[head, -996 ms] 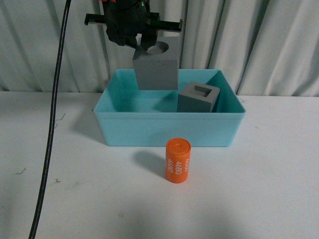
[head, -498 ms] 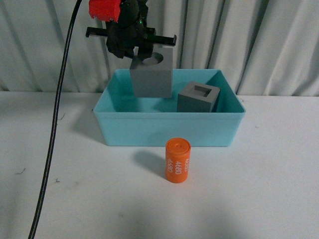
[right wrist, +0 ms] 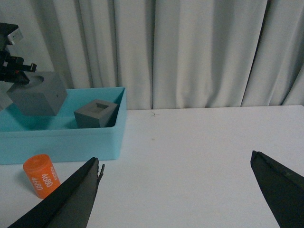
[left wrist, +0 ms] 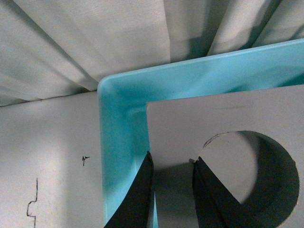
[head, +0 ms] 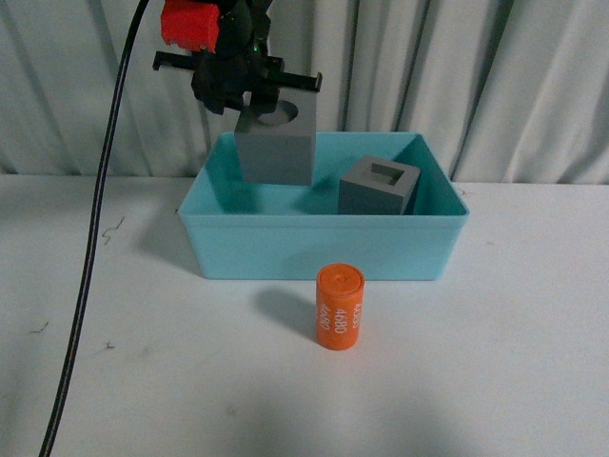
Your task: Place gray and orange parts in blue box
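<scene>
Gray cube with the round recess (head: 276, 145) hangs in the upper left of centre in the front view, over the back left part of the blue box (head: 285, 249) and clear of its floor, slightly tilted. It looks stiff and matte, so it should not slip easily, and is probably light (the recess hollows it out). The thin wall between recess and outer face is the natural hold. That is where the left gripper (head: 255, 103) has it: in the left wrist view one finger lies on the outer face and the other reaches to the recess edge, pinching that wall. The left arm comes down from the top of the frame, wrist slanting forward and down. The square-recess cube (head: 379, 188) already sits inside the box at its right, leaning toward the back wall. The orange cylinder (head: 340, 307) stands upright on the table (head: 514, 362), just in front of the box, at lower centre. It looks rigid and smooth, likely to roll if tipped, and best taken across its sides. The right gripper (right wrist: 175, 157) is spread wide, well above the table, holding nothing.
</scene>
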